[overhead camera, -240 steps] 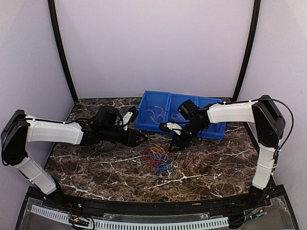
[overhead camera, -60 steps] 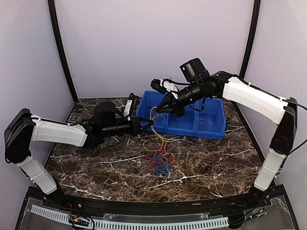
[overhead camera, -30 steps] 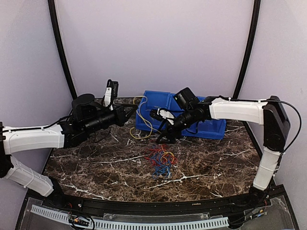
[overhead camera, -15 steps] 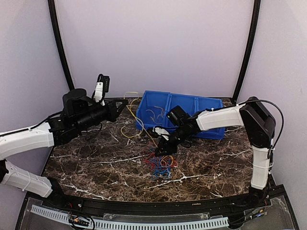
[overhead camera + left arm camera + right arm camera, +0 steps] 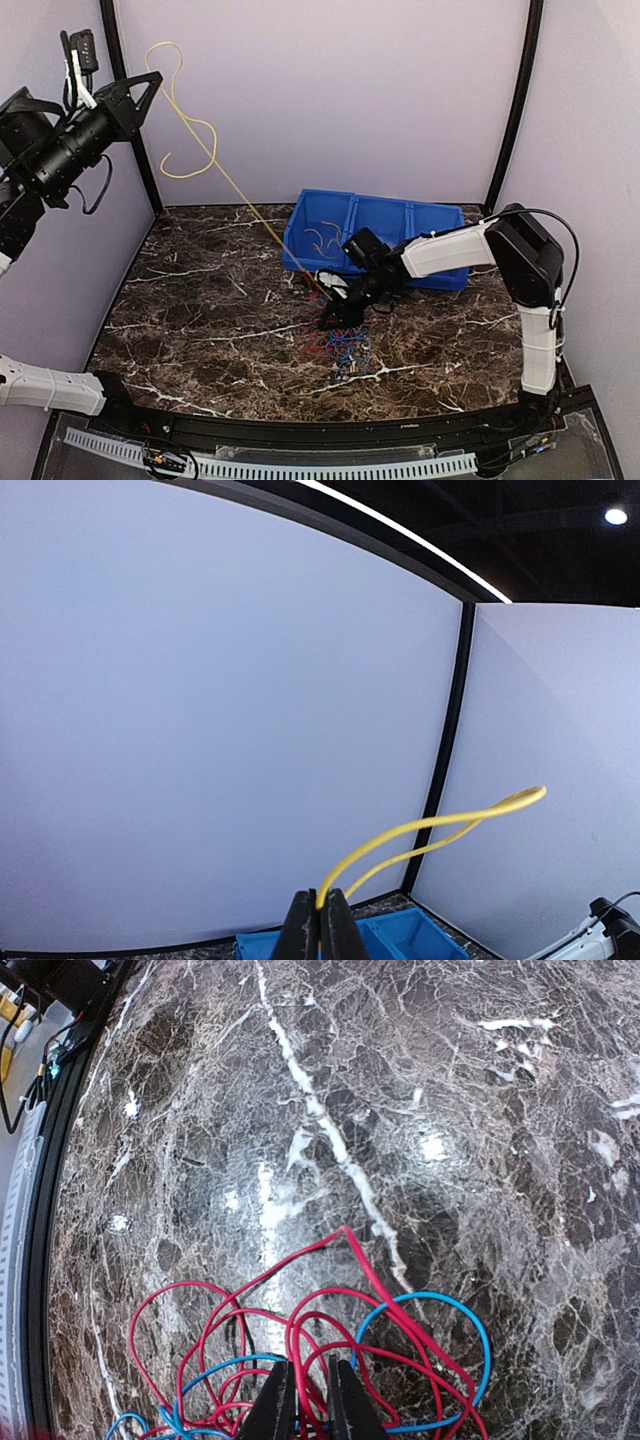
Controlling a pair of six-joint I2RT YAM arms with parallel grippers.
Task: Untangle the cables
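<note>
The cables (image 5: 340,345) lie as a red and blue tangle on the marble table (image 5: 200,310). A yellow cable (image 5: 248,205) runs taut from that tangle up to my left gripper (image 5: 152,82), which is raised high at the far left and shut on it. In the left wrist view the yellow cable (image 5: 440,825) loops out from the left gripper (image 5: 322,920). My right gripper (image 5: 335,318) is down on the tangle's far edge. The right wrist view shows the right gripper (image 5: 305,1400) part open around red strands (image 5: 330,1305), with a blue loop (image 5: 470,1320) beside them.
A blue bin (image 5: 330,196) with three compartments stands at the back of the table; a few pale wires (image 5: 325,238) lie in its left compartment. Its top shows in the left wrist view as the blue bin (image 5: 400,940). Grey walls and black posts (image 5: 515,100) enclose the table.
My left arm has swung up and far left, pulling the yellow cable taut out of the tangle. My right gripper has come down onto the tangle and is still part open around red strands.
</note>
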